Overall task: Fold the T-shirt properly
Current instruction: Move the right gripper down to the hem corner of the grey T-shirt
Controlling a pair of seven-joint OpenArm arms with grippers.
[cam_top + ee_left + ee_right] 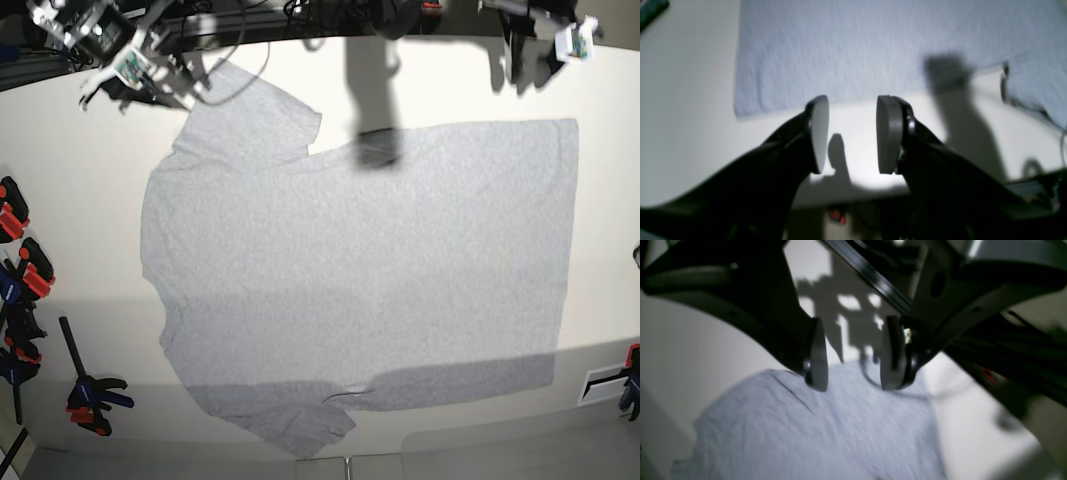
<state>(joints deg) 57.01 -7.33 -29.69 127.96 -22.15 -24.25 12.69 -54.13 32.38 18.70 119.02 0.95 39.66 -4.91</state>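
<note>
Right, I have the T-shirt [350, 270] spread flat and plain side up across the white table [80, 250], collar toward the left of the base view, hem along the right, one sleeve [255, 125] pointing to the far edge and the other [290, 420] to the near edge. No fold is in it yet, so I judge I am at the very start: lining up for the first grasp.

My left gripper [852, 133] hangs over bare table just short of the hem-side corner; in its wrist view the jaws stand apart with nothing between them, and the cloth edge lies just beyond the pads [888, 133]. My right gripper [853, 356] hovers over the far sleeve and shoulder area, its jaws likewise parted and empty, fingertips close above the fabric; whether they touch it I cannot tell through the blur.

For the next move I would bring each gripper down onto the far edge of the shirt, the left at the hem corner, the right at the shoulder, and pinch only the cloth, not the table. Both need to close at matching points, so the far side lifts evenly and carries over toward the near edge without wrinkling. A row of clamps [30, 320] sits off the collar end, well clear.
</note>
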